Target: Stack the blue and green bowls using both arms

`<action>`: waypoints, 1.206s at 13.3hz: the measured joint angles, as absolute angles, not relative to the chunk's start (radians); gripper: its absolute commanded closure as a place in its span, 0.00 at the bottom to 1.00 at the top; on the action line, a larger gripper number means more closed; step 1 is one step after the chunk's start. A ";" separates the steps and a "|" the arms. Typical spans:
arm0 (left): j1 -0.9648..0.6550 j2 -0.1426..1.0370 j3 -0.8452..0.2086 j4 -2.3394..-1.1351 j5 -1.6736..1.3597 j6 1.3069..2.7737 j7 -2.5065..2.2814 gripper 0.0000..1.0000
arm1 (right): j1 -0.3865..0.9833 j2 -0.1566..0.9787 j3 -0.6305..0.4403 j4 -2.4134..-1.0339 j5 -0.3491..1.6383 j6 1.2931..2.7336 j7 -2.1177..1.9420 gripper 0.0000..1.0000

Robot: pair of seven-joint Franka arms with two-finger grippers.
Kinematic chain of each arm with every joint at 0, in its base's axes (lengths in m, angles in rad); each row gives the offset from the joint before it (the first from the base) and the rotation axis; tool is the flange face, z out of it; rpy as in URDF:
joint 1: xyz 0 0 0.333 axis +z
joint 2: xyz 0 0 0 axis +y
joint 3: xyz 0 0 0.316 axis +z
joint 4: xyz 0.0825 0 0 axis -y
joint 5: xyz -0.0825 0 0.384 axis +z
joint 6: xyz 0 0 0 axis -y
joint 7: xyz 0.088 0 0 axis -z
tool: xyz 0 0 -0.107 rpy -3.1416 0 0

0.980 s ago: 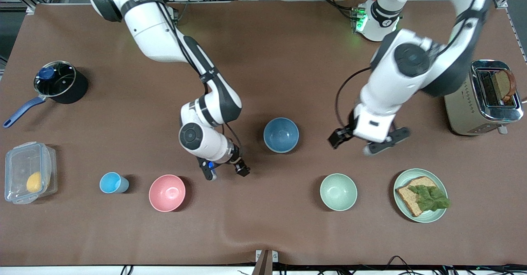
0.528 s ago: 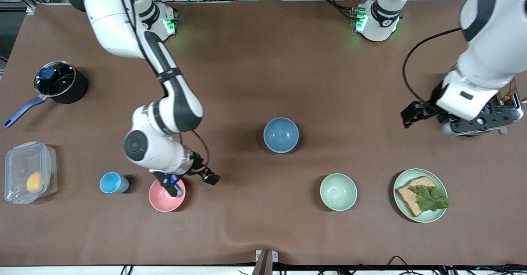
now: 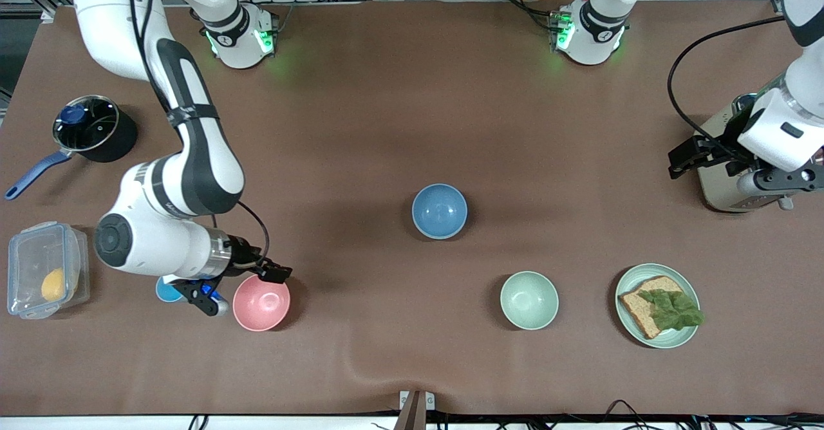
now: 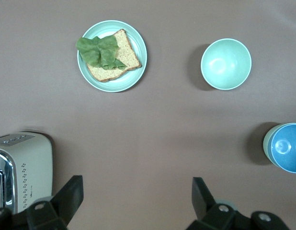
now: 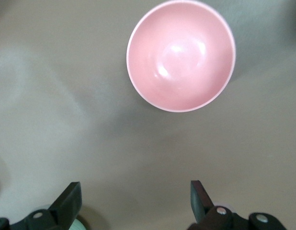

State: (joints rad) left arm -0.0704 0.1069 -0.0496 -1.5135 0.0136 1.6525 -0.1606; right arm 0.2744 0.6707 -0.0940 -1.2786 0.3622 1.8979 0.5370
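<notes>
Blue bowl (image 3: pixel 440 211), one, with a green rim showing beneath it; right gripper (image 3: pixel 239 287) spread empty beside one pink bowl (image 3: pixel 261 302); left gripper (image 3: pixel 727 167) spread empty over one toaster (image 3: pixel 724 185).

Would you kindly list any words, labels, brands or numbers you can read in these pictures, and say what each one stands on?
Nothing can be read with certainty.
Right arm's white forearm: small dark lettering, too small to read.
Left arm's white base: a round dark mark, illegible.
Silver toaster: faint marks on its top, unreadable.
The blue bowl and green bowl carry none.
</notes>
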 measured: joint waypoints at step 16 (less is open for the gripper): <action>-0.087 0.082 -0.004 -1.497 0.013 1.570 -0.113 0.00 | -0.019 0.084 0.013 -1.595 0.050 1.584 0.043 0.00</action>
State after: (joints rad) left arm -0.0867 0.0816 -0.0044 -1.4974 0.0126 1.5697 -0.1129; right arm -0.0187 0.0845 0.0133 -1.5946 0.0497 1.5842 0.0431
